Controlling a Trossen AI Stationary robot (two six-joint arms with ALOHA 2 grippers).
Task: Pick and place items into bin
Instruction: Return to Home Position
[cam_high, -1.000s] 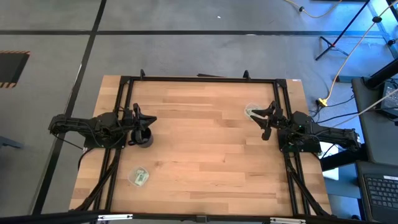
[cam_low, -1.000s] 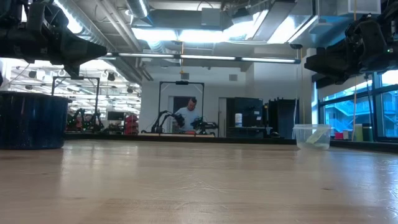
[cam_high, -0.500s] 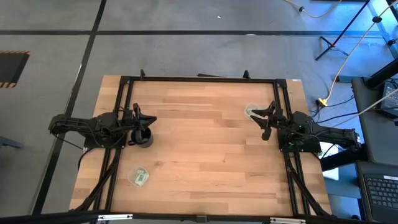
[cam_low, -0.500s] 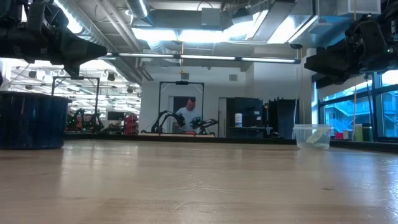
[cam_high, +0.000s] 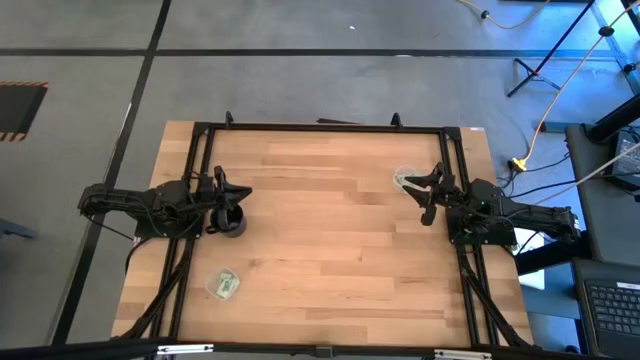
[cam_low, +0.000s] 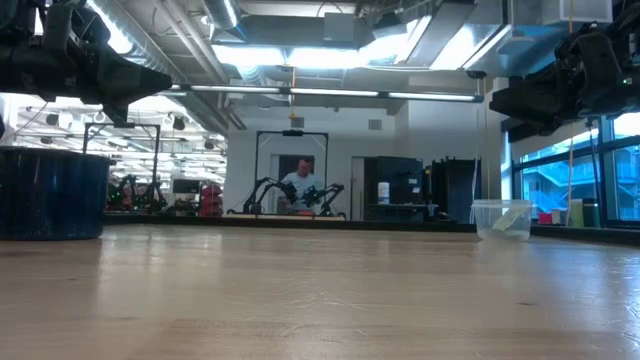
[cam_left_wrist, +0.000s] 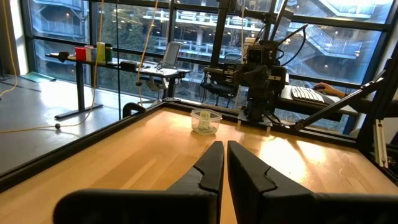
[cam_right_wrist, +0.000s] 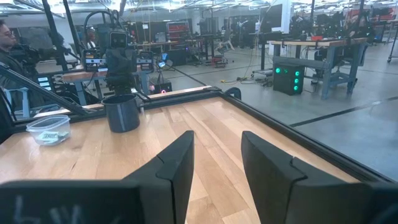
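Tabletop (cam_high: 330, 250) wooden, bin (cam_low: 500, 220) standing; workshop (cam_low: 330, 150) beyond

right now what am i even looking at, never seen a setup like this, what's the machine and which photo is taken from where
This is a robot with two dark arms at a wooden table, each ending in a two-finger gripper. One picture looks straight down from above. Another looks level across the tabletop into the room, where a person stands far behind. The last two come from cameras on each arm's wrist, looking past that arm's own fingers.

On the table are a black cup by the left arm, a clear bin holding pale green packets, and a second clear bin by the right arm.

The left gripper is shut and the right gripper is open. Neither holds anything.
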